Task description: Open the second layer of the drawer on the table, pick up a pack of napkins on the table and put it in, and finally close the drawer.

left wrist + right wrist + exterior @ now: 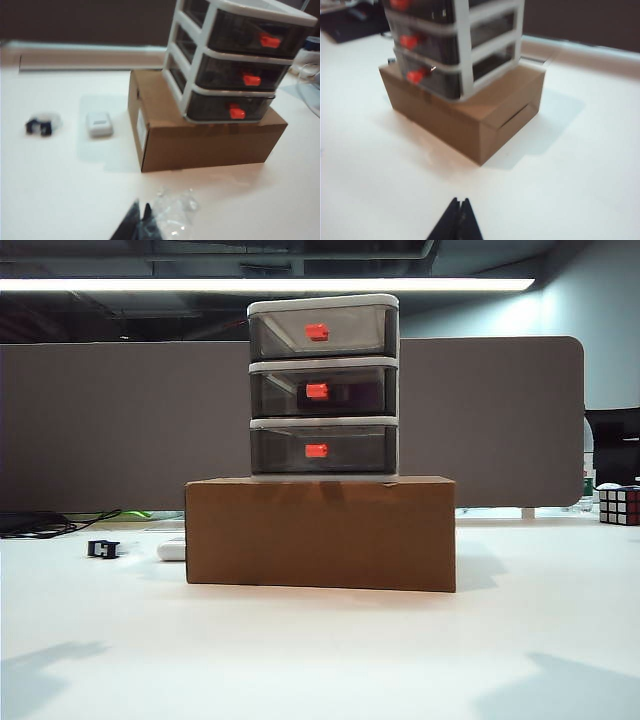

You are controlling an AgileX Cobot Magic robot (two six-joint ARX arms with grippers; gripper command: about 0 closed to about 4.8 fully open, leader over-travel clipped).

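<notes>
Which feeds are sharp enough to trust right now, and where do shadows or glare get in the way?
Exterior view: sharp, ceiling light strip glaring, arm shadows on the table. Left wrist view: soft; drawer readable. Right wrist view: blurriest; cardboard box casts a shadow.

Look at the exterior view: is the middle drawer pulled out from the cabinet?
No, the second layer sits flush with the tiers above and below in the drawer cabinet.

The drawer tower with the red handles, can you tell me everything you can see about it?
The drawer is a small plastic cabinet with a white frame and three smoky grey see-through trays, each with a little red-orange handle. All three look pushed shut, including the second layer. It stands upright on a brown cardboard box on the white table. Nothing else touches it; neither gripper is near.
</notes>
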